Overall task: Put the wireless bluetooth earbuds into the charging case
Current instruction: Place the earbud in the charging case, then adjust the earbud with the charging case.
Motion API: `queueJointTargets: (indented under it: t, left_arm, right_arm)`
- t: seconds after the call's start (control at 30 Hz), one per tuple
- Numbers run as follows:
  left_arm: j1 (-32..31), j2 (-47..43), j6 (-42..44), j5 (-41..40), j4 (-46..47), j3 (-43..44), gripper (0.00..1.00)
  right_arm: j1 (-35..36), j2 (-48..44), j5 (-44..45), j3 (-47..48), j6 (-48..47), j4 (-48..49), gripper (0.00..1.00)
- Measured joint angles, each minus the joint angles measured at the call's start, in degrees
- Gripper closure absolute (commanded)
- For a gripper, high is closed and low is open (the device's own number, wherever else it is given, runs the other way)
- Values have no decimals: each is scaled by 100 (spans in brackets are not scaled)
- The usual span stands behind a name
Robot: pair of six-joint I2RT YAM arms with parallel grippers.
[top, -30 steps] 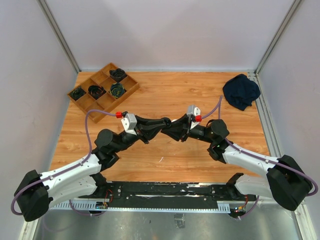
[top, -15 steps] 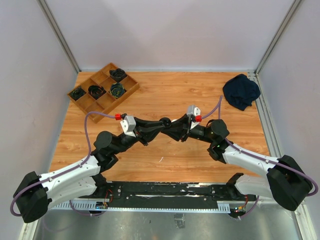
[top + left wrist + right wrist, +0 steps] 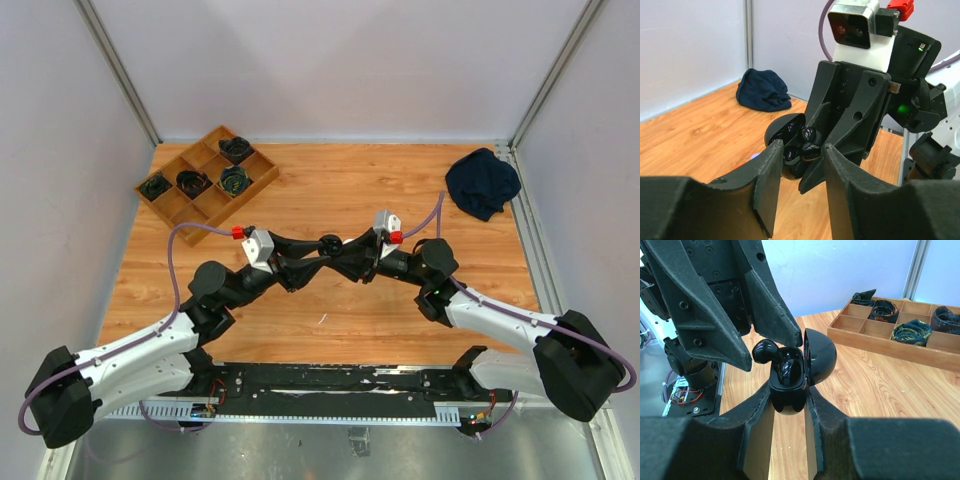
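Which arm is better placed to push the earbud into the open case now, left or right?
Left. The left hand holds an earbud at the mouth of the open case. The right hand is shut on the case, so it is not free.

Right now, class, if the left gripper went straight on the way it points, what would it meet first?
The open black charging case, clamped in the right gripper just ahead of the left gripper. A dark earbud at the case's mouth might touch first; depth there is unclear.
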Motion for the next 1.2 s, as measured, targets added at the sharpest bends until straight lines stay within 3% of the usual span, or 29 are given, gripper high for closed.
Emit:
queueJointTargets:
  t: [0.2,0.5,1.2]
  left_arm:
    - [0,-249,-50,-208,-315,59,34]
    - [0,-509,-116,-673,-887,280,19]
    - [-2,-166,-378,-1163,-1488,597,14]
  right_arm:
    - [0,0,42,0,-28,2,86]
    - [0,0,109,0,-107,2,86]
    - [0,-74,219,0,-153,-46,86]
